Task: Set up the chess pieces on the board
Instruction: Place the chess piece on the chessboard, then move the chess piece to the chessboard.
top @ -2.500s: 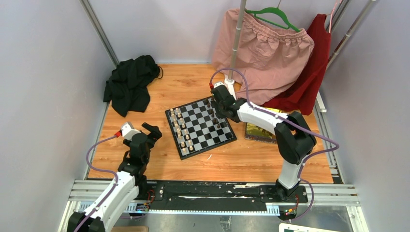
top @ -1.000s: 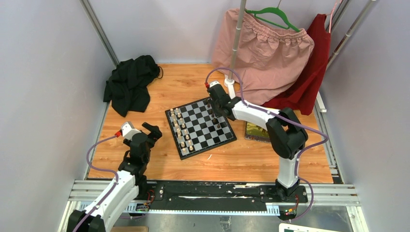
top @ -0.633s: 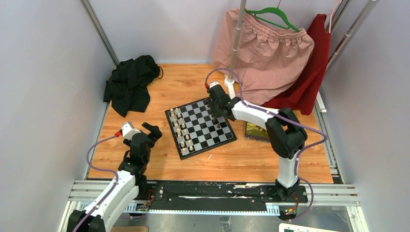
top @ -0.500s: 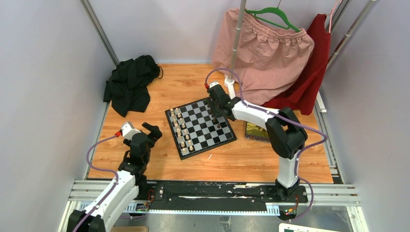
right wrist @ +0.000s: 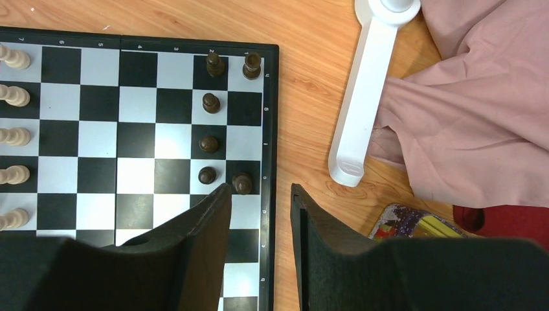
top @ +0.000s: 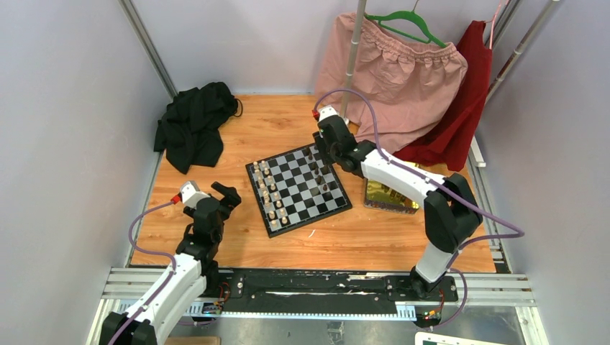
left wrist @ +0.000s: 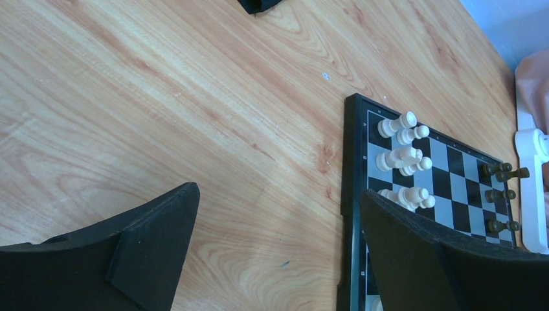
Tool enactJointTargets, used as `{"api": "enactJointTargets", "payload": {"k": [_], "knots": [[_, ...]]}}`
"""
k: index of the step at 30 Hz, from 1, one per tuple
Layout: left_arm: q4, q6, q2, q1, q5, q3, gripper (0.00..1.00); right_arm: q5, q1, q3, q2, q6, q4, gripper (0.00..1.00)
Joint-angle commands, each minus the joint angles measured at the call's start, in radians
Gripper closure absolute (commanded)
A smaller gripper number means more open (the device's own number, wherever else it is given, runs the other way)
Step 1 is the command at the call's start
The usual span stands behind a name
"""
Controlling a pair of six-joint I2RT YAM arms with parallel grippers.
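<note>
The board (top: 306, 199) lies in the middle of the table. Several cream chess pieces (top: 270, 192) stand along its left side, and several dark ones (right wrist: 208, 143) stand in its two right-hand files. My right gripper (right wrist: 259, 189) hovers open over the board's right border (right wrist: 268, 139), with nothing between its fingers. One dark piece (right wrist: 243, 183) stands just ahead of its left fingertip (right wrist: 222, 192). My left gripper (left wrist: 278, 192) is wide open above bare wood, left of the board (left wrist: 353, 194), and holds nothing. Cream pieces (left wrist: 401, 159) show beyond it.
A black cloth (top: 193, 129) lies at the far left. A pink garment (top: 403, 79) and a red one (top: 460, 118) hang at the far right from a rack with a white foot (right wrist: 362, 97). A yellow tin (top: 388, 195) sits right of the board.
My right gripper has opened and lifted back toward the far right, leaving a dark piece standing on the board's right file. The left arm has not moved.
</note>
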Motion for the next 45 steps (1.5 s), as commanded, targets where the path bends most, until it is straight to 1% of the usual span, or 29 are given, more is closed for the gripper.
{"api": "enactJointTargets", "payload": {"k": [1,13,21,28,36,42,45], "knots": [[0.024,0.007,-0.004,0.004,-0.010,-0.010,0.00,-0.010,0.012,-0.001,0.011,-0.009,-0.032,0.57],[0.024,0.005,-0.004,0.004,-0.011,-0.011,0.00,-0.051,0.012,0.035,0.117,0.001,-0.043,0.57],[0.025,0.005,-0.002,0.004,-0.012,-0.011,0.00,-0.062,0.004,0.038,0.150,0.006,-0.032,0.58],[0.028,0.004,0.001,0.004,-0.012,-0.011,0.00,-0.083,-0.008,0.041,0.178,0.008,-0.021,0.62],[0.046,0.004,0.020,0.004,-0.010,-0.012,0.00,-0.103,-0.025,0.044,0.192,0.006,-0.008,0.73],[0.055,0.004,0.034,0.004,-0.010,-0.011,0.00,-0.108,-0.033,0.047,0.192,0.000,-0.007,0.93],[0.058,0.005,0.039,0.004,-0.009,-0.011,0.00,-0.106,-0.035,0.044,0.188,0.001,-0.008,0.98]]}}
